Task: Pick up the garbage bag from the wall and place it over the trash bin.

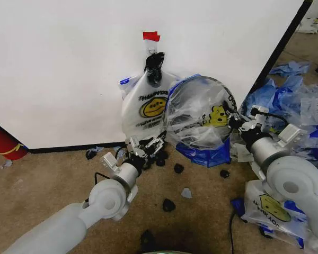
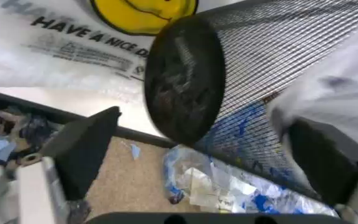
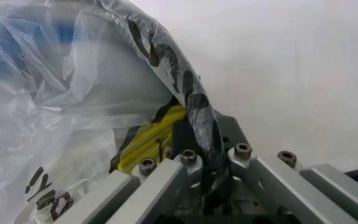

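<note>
My right gripper [image 1: 236, 123] clamped at 3 o'clock on the film-draped rim of the tipped round black wire-mesh trash bin [image 2: 278, 56], my left gripper [image 1: 146, 144] spread apart at its 7 o'clock, below the thin translucent white smiley-print garbage bag [image 1: 148, 106] hanging on the plain white wall [image 1: 58, 69]: judged light, limp, slippery, tearable, best pinched at a bunched edge.

A heap of blue-and-white bags [image 1: 294, 100] covers the carpet [image 1: 58, 174]; black scraps [image 1: 169, 204] (small, crumpled) lie left of it, a red cylinder [image 1: 2, 142] far left.
</note>
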Robot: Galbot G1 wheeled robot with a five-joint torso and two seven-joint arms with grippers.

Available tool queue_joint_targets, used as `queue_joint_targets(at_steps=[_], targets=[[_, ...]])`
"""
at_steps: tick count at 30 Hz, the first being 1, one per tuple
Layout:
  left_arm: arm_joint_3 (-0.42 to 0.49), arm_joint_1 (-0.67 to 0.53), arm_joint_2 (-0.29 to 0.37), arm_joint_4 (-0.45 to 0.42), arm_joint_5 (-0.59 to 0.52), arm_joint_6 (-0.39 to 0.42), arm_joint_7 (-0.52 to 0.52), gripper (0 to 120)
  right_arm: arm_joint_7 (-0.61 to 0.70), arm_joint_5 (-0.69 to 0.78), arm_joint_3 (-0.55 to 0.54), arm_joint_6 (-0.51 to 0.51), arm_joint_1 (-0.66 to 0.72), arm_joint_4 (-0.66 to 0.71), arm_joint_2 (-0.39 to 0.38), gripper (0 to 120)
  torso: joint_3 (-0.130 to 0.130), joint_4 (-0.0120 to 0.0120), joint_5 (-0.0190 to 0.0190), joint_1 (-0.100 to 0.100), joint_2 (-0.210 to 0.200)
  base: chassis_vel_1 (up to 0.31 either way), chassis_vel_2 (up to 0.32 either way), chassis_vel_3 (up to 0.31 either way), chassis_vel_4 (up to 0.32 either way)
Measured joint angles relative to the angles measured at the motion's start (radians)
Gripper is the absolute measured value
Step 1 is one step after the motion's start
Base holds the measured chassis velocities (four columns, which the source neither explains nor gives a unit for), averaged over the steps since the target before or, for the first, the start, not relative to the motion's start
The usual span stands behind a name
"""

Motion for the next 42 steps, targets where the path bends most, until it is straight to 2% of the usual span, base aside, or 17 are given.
queue_joint_targets(at_steps=[18, 21, 26, 32, 36, 39, 41, 42], targets=[[-0.018, 0.041, -0.03, 0.025, 0.006, -0.01, 0.044, 100, 0.0, 0.026, 0.022, -0.005, 0.014, -0.029, 0.019, 0, 0.0, -0.0001, -0.0002, 0.0, 0.0, 0.0, 0.0, 0.0, 0.0], [-0.018, 0.044, -0.027, 0.014, -0.004, -0.01, 0.049, 100, -0.002, 0.019, 0.015, -0.005, 0.016, -0.041, 0.019, 0, 0.0, 0.0, -0.0001, 0.0, 0.0, 0.0, 0.0, 0.0, 0.0], [-0.049, 0.055, -0.002, -0.053, -0.06, 0.002, 0.051, 100, -0.006, -0.009, -0.032, -0.004, 0.029, -0.067, 0.029, 0, 0.0, 0.0002, -0.0001, 0.0, 0.0, 0.0, 0.0, 0.0, 0.0], [-0.078, 0.081, 0.017, -0.08, -0.064, 0.004, 0.05, 100, 0.0, -0.014, -0.043, 0.009, 0.035, -0.097, 0.047, 0, 0.0, -0.0002, -0.0002, 0.0, 0.0, 0.0, 0.0, 0.0, 0.0], [-0.11, 0.111, 0.021, -0.112, -0.063, 0.004, 0.048, 100, 0.006, -0.012, -0.028, 0.023, 0.03, -0.102, 0.073, 0, 0.0, 0.0, -0.0002, 0.0, 0.0, 0.0, 0.0, 0.0, 0.0], [-0.124, 0.137, 0.014, -0.146, -0.063, 0.003, 0.047, 100, 0.023, -0.004, 0.005, 0.025, 0.021, -0.092, 0.131, 0, 0.0, -0.0001, -0.0001, 0.0, 0.0, 0.0, 0.0, 0.0, 0.0], [-0.121, 0.157, 0.006, -0.163, -0.049, 0.004, 0.047, 100, 0.037, -0.003, 0.037, 0.025, 0.009, -0.081, 0.22, 0, 0.0, -0.0007, -0.0001, 0.0, 0.0, 0.0, 0.0, 0.0, 0.0], [-0.121, 0.157, 0.006, -0.163, -0.049, 0.004, 0.047, 100, 0.037, -0.003, 0.037, 0.025, 0.009, -0.081, 0.22, 0, 0.0, -0.0007, -0.0001, 0.0, 0.0, 0.0, 0.0, 0.0, 0.0]])
